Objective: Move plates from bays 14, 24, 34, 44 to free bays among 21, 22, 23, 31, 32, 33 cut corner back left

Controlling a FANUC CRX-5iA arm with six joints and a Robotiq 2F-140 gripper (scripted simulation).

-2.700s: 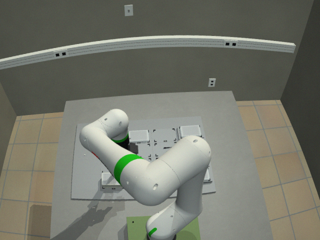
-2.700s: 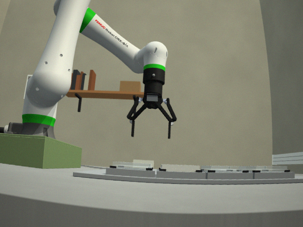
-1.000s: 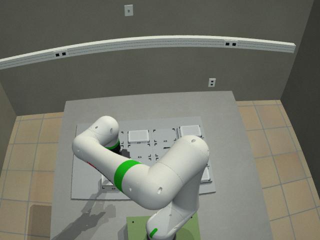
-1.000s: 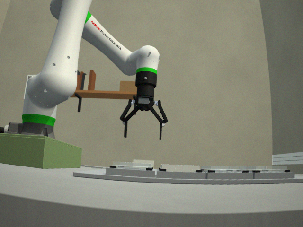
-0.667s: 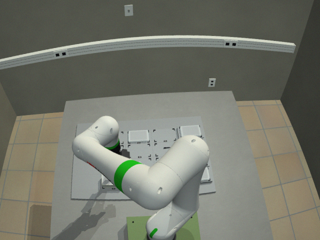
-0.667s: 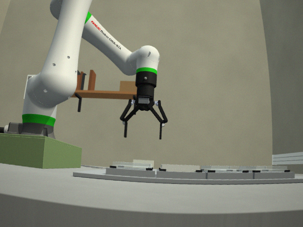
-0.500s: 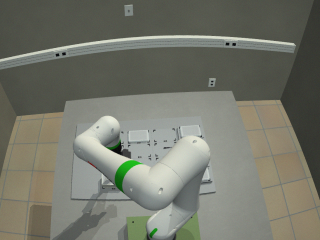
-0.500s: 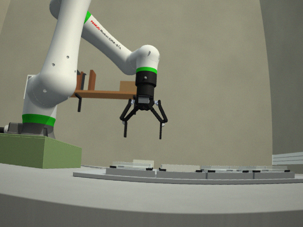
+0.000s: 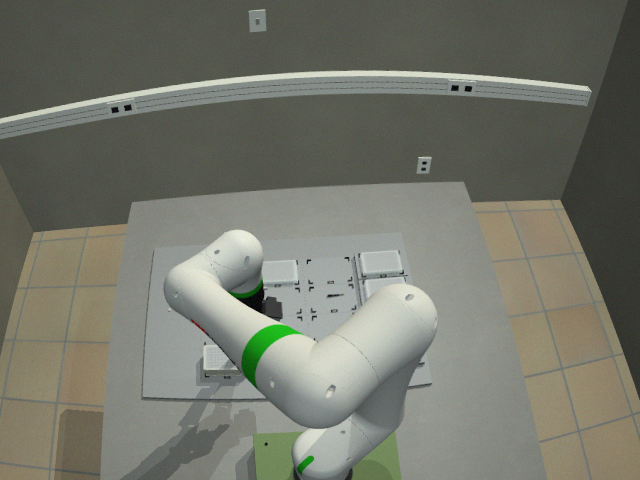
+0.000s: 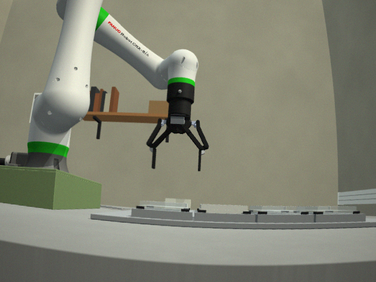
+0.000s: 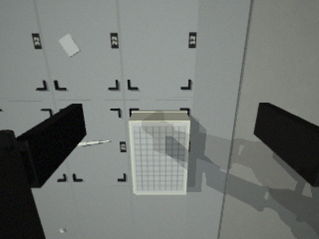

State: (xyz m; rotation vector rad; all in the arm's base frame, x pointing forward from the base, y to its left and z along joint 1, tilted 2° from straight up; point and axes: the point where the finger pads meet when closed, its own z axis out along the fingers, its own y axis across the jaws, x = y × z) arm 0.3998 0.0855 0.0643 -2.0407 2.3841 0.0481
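My gripper (image 10: 175,167) is open and empty, hanging high above the left part of the deck; it also shows in the overhead view (image 9: 271,308). In the wrist view its two black fingers frame the sealed deep-well block (image 11: 159,151), which sits in its bay by the deck's front edge, also seen overhead (image 9: 219,359). Sealed plates sit in bay 44 (image 9: 381,262) and bay 34 (image 9: 381,285), the latter partly behind my arm. The plates of bays 24 and 14 are hidden by my arm. In the side view, plates (image 10: 164,204) lie on the raised column.
Another sealed plate (image 9: 280,271) sits in bay 42. A thin white pin (image 11: 94,142) lies in the bay next to the block, and a small white slip (image 11: 69,45) lies farther on. A dark thin object (image 9: 334,295) lies in a middle bay. Empty bays show black corner pieces.
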